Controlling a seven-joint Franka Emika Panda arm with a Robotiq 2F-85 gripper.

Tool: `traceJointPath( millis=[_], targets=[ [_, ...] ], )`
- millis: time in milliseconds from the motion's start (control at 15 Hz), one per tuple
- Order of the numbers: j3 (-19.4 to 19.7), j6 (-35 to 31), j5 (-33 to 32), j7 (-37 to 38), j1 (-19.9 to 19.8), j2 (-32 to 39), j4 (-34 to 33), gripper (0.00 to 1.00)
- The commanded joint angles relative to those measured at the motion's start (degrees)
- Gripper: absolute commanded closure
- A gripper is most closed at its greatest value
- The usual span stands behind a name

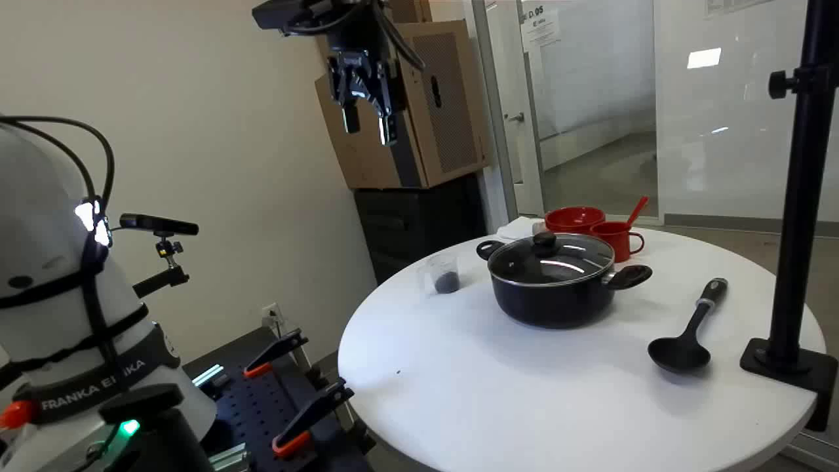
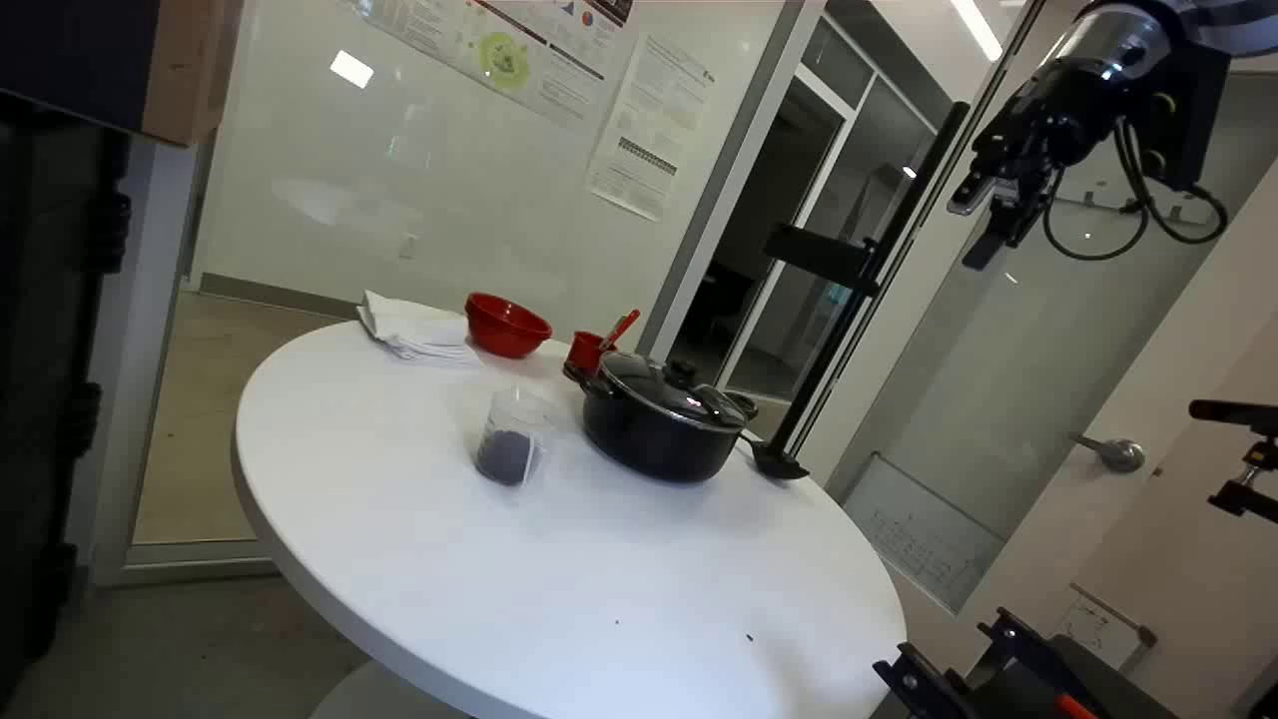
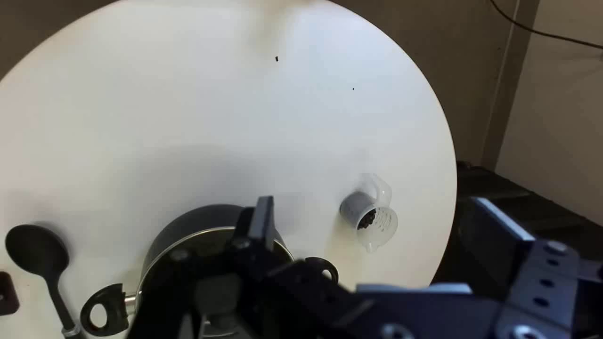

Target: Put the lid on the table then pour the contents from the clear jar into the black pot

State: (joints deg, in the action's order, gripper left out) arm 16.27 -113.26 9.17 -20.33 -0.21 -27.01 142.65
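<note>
And there's the glass lid [image 1: 552, 263], seated on the black pot [image 1: 554, 305], metal rim showing, dark knob up top, in both exterior views. Just beside, a gap between them, stands the clear jar [image 2: 511, 441], upright on the round white counter [image 1: 498, 387], dark pieces filling its lower part, handle and pouring lip plain in the wrist view. Up to the gripper [image 1: 369, 126] now: it hangs high, well above the counter, fingers spread wide apart and aimed downward. On the far side of the pot from the jar lies the black ladle [image 1: 685, 347]. Round behind the pot, look, a red mug [image 1: 615, 246] with a red utensil [image 1: 637, 210] leaning in it, and near that a red bowl [image 1: 575, 220]. By the bowl sits a white folded stack [image 2: 414, 325], paper or cloth, can't tell which. A couple of dark specks [image 3: 276, 59] dot the white surface. Out at the edge, a black pole [image 1: 796, 216] rises from its foot on the counter. Beyond, a cardboard box [image 1: 452, 98] perches on a dark case [image 1: 419, 216].
</note>
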Motion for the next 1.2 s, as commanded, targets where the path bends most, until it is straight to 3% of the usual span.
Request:
traceJointPath(
  millis=[0, 467, 933, 1000, 1133],
  targets=[
    [-1.33, 0.21, 0.65, -0.57, -1.49, 0.22, -0.11, 0.00],
    [-1.33, 0.21, 0.65, -0.57, -1.49, 0.22, -0.11, 0.00],
    [-4.49, -22.47, -4.67, -0.02, -1.88, 10.71, -5.40, 0.00],
    [-3.73, -18.13, -2.87, -0.24, -1.84, 5.31, -1.96, 0.00],
    [-4.43, -21.52, -3.58, -0.23, -1.85, 8.64, -3.53, 0.00]
  ],
)
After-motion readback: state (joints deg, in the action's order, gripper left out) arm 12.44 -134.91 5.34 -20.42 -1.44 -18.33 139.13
